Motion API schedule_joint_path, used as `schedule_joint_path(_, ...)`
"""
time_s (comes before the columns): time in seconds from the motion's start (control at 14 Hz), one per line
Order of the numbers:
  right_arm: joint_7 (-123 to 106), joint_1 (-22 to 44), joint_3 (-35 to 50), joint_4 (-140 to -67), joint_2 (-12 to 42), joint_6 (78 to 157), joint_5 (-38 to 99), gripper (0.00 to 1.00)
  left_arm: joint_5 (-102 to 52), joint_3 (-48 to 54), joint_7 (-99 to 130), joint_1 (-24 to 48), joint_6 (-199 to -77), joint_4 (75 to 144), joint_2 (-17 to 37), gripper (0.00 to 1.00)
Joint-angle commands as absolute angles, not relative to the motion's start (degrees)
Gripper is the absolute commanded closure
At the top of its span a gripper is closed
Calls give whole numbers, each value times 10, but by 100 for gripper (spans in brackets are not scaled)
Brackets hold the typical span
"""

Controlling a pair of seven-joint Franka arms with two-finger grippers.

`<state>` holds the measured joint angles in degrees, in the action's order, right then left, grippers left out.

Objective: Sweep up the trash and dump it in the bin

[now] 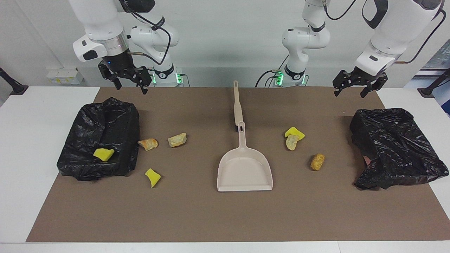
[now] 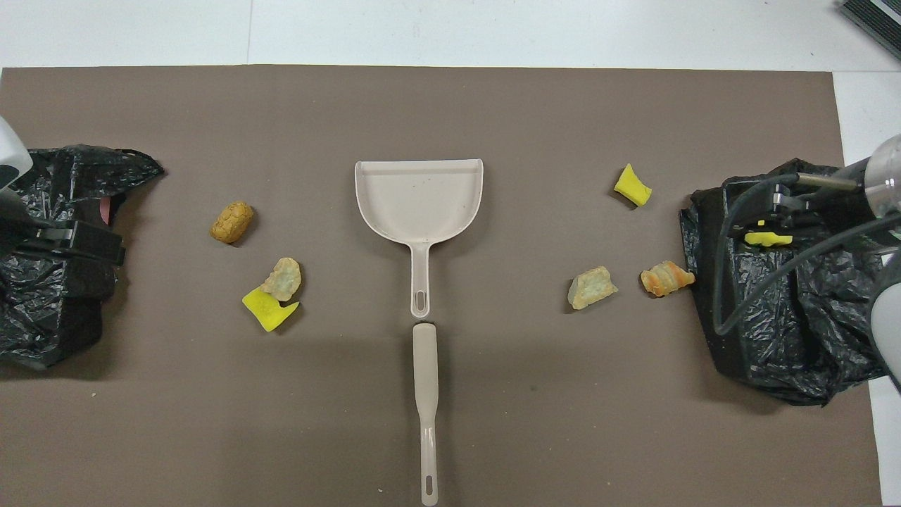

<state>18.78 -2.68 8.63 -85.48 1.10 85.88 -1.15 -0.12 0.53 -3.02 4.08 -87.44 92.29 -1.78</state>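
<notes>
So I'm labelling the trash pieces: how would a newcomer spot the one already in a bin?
Find the black-lined bin at the right arm's end of the table. Inside it lies one yellow foam wedge on the liner. Every other piece lies on the brown mat; this is the only one inside a bin.

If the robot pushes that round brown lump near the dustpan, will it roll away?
Probably a little. The brown lump looks rounded and oblong, so a push could roll it sideways on the flat brown mat. Its bumpy crust may slow it. It lies apart from the dustpan, so nothing would stop it on the way.
</notes>
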Motion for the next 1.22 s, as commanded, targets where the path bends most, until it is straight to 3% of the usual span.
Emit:
schedule_joint_path(0.0, 172, -33, 91, -832, 23, 847, -10, 0, -4, 3, -37, 41, -868, 939, -36, 0)
schedule_joint_path(0.36, 172, -33, 91, -835, 21, 848, 2, 0, -4, 4, -38, 45, -861, 942, -40, 0)
schedule_joint_path(0.72, 175, -31, 91, -843, 15, 847, 1, 0, -40, 4, -38, 62, -865, 1002, -59, 0)
schedule_joint_path(1.15, 174, -25, 93, -850, 13, 863, 4, 0, -61, 4, -29, 163, -980, 1170, -127, 0)
